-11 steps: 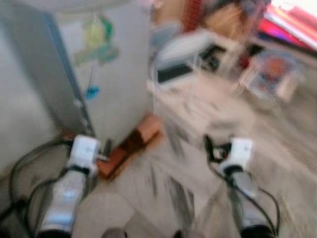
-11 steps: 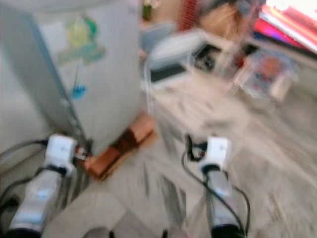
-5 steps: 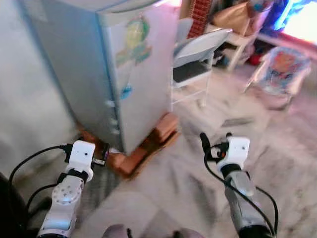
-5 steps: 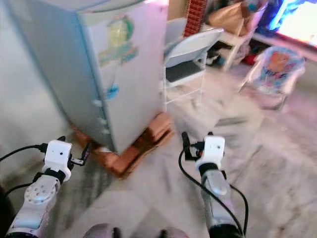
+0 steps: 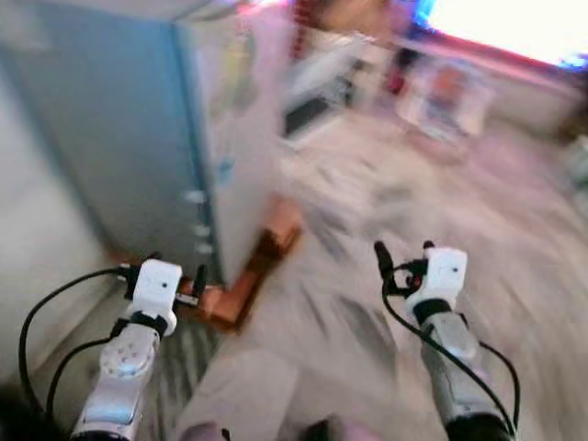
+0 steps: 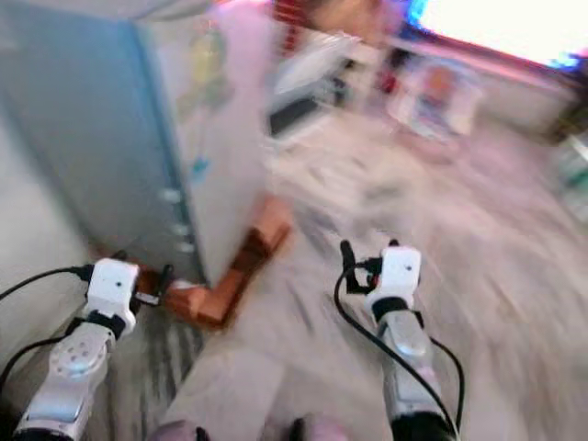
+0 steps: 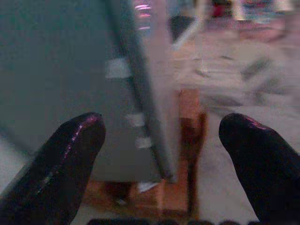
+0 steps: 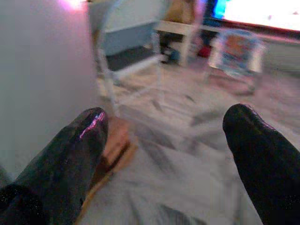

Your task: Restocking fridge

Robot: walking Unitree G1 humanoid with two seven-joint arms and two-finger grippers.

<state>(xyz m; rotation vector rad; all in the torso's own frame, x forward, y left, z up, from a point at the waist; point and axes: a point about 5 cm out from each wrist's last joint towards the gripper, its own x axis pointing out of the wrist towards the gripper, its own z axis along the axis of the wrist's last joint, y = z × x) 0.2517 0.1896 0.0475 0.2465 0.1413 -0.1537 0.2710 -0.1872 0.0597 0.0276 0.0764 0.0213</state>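
The head views are blurred. A tall pale grey metal fridge [image 5: 184,138] stands at the left of the scene, its door closed, with a faded yellow-and-green sticker [image 6: 207,69] on the front face. The fridge rests on a base of orange-brown bricks [image 5: 248,276] that projects past its front lower corner onto the pale marbled stone floor [image 5: 367,211].

The left gripper [image 7: 161,154] is held low, just beside the fridge's lower corner and the bricks, touching neither. Its two black fingers [image 7: 70,154] stand wide apart with nothing between them. In the left wrist view, the fridge edge and the bricks lie in the gap between the fingers.

The right gripper [image 8: 168,154] is held over the floor, well apart from the fridge. Its black fingers [image 8: 262,154] are also spread wide and hold nothing.

Beyond the fridge stands a white folding chair with a dark seat [image 8: 136,51]. Farther back, near a bright TV screen, sits a small colourful patterned child's seat [image 8: 236,49]; its details cannot be made out.
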